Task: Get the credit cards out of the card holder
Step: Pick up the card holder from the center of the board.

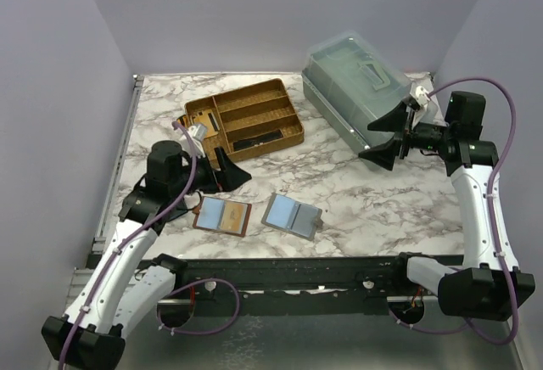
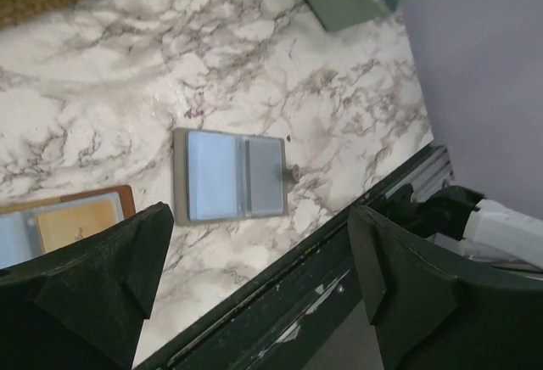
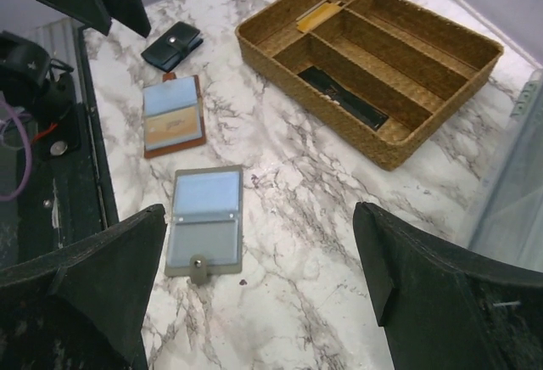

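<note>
Left gripper [image 1: 227, 169] and right gripper [image 1: 386, 137] both hang spread wide and empty above the table [image 3: 297, 183], so you've nothing done yet: black card holder [image 3: 172, 45] lies snapped shut beside the brown holder [image 3: 172, 115], credit cards presumably inside, none showing.

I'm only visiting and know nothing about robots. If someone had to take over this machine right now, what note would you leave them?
Left gripper: open, empty, above the table.
Right gripper: open, empty, raised beside the clear plastic box.
Black card holder: lying shut on the table on the left arm's side, just beyond the open brown holder.
Credit cards: none in sight, presumably inside the shut holder.
Done: nothing yet.
Left: open the black card holder and pull the cards out. The brown holder and the open grey holder are not the target.
</note>
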Action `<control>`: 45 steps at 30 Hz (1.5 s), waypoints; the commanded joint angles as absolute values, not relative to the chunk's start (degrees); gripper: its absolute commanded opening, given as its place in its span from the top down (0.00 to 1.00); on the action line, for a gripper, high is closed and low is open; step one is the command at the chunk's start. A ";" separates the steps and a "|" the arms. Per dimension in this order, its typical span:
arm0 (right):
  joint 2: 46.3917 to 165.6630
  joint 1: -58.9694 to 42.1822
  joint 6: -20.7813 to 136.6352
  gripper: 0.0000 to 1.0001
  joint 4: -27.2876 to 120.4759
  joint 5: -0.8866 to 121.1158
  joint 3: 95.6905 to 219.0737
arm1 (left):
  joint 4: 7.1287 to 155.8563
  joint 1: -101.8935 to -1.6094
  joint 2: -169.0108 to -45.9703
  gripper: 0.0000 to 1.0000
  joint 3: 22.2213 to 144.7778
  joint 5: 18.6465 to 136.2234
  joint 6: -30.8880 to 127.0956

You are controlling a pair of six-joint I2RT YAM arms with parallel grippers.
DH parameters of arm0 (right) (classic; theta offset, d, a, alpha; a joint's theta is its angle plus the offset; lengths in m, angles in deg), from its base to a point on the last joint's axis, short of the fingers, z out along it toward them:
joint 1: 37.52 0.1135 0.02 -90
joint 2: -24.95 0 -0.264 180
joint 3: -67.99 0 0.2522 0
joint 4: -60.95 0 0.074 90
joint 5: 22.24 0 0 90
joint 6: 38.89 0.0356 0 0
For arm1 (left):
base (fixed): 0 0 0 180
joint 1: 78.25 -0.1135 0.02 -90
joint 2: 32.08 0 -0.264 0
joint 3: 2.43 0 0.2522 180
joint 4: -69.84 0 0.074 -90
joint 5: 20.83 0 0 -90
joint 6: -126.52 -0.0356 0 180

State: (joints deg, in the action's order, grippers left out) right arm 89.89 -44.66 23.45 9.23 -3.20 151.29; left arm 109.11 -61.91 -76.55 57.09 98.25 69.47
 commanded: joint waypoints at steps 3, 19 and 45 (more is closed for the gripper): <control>89.89 -44.77 7.93 0.01 -0.38 -9.78 147.86 | 113.38 -50.55 -78.91 0.10 53.67 84.34 68.82; 93.20 -31.78 4.63 0.01 1.50 -2.17 140.90 | 118.14 -43.08 -85.09 0.16 49.55 48.80 79.31; 90.86 -25.04 8.74 0.01 8.69 -3.62 134.62 | 110.40 -88.45 -97.54 0.43 49.01 65.38 73.40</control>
